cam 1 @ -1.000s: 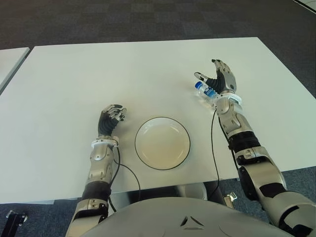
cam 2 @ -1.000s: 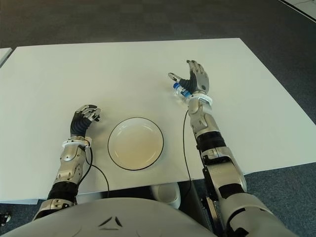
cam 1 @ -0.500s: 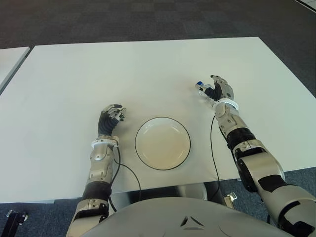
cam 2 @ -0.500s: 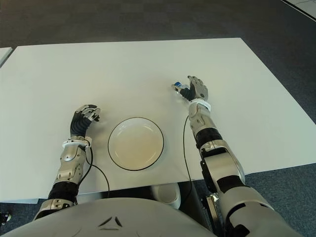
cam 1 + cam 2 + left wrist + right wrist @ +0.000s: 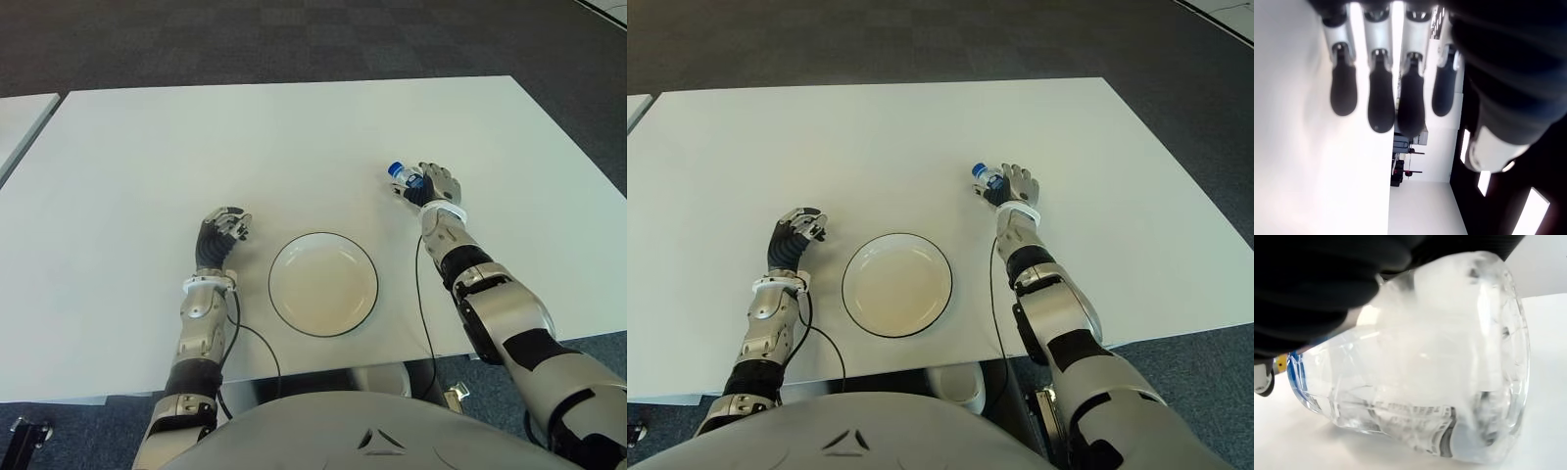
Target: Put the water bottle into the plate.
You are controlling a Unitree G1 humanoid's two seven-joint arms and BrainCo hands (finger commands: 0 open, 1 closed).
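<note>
Fingers of the right hand (image 5: 434, 185) are spread open beside the water bottle (image 5: 403, 177), not yet clamping it; the blue cap end pokes out on the hand's far-left side. In the right wrist view the clear bottle (image 5: 1415, 377) fills the frame, lying on its side w/ the label showing, dark palm at the top, white table just under it. Can't tell if the bottle is touching the tabletop or lifted a bit.

Bottle + right hand sit to the right of and farther than the plate (image 5: 286, 305), near but apart from its rim. Plate is white w/ a dark rim, on the near-centre part of the table (image 5: 245, 137), nothing in it.

Left hand (image 5: 220, 235) shows just left of the plate, fingers (image 5: 1380, 100) curled, holding nothing. A cable (image 5: 257, 343) runs along each forearm to the near table edge.
</note>
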